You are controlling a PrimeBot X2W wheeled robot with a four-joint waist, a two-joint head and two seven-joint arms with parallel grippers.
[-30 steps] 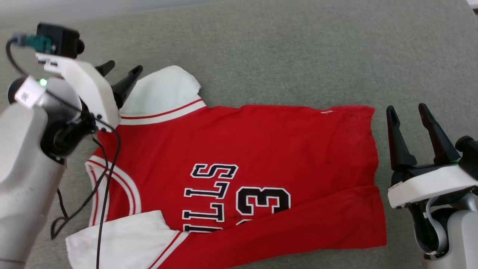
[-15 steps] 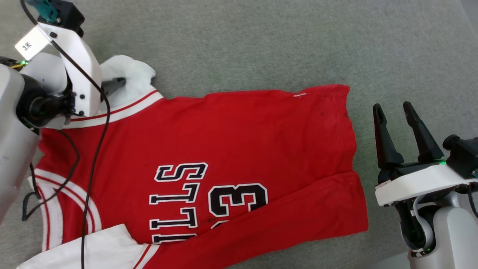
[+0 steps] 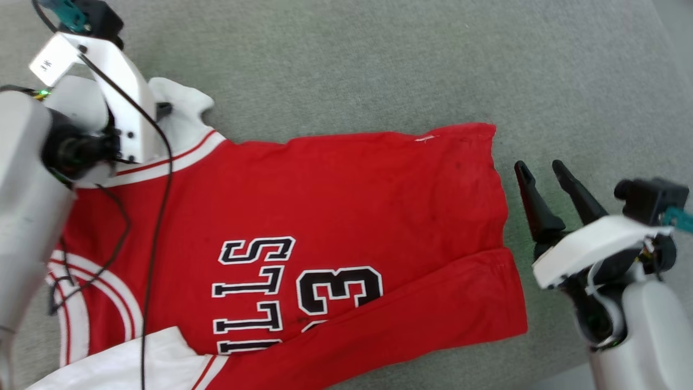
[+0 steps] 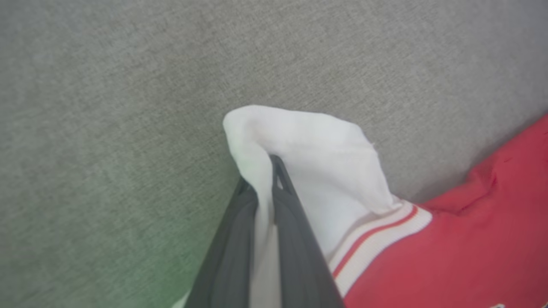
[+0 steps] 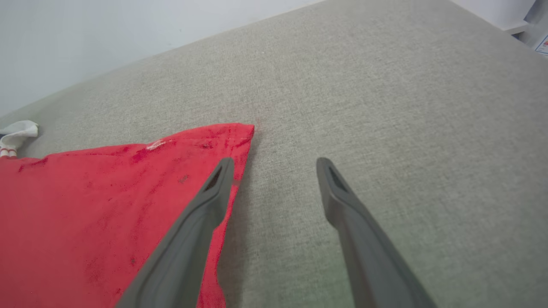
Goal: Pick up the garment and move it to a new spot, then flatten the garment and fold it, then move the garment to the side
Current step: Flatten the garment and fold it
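Observation:
The garment (image 3: 352, 189), a red jersey with white sleeves and black lettering, lies spread on the grey surface, with one long red edge folded over the lower part of the number. At the upper left my left gripper (image 3: 165, 111) is shut on the far white sleeve (image 3: 181, 103). In the left wrist view the gripper (image 4: 267, 171) pinches a raised fold of that sleeve (image 4: 325, 171). My right gripper (image 3: 540, 168) stands open just right of the hem. In the right wrist view one of its fingers (image 5: 214, 188) hovers over the red hem corner (image 5: 231, 132); the gripper (image 5: 275, 164) holds nothing.
A grey fabric surface (image 3: 379, 65) carries everything. Its near edge shows at the lower right (image 3: 568, 374). A pale wall (image 5: 107, 34) rises behind it. A black cable (image 3: 157, 227) hangs from my left arm across the jersey's shoulder.
My left gripper has shut on the white sleeve, bunching it up. My right gripper has tilted and come closer to the hem. The head camera has shifted too.

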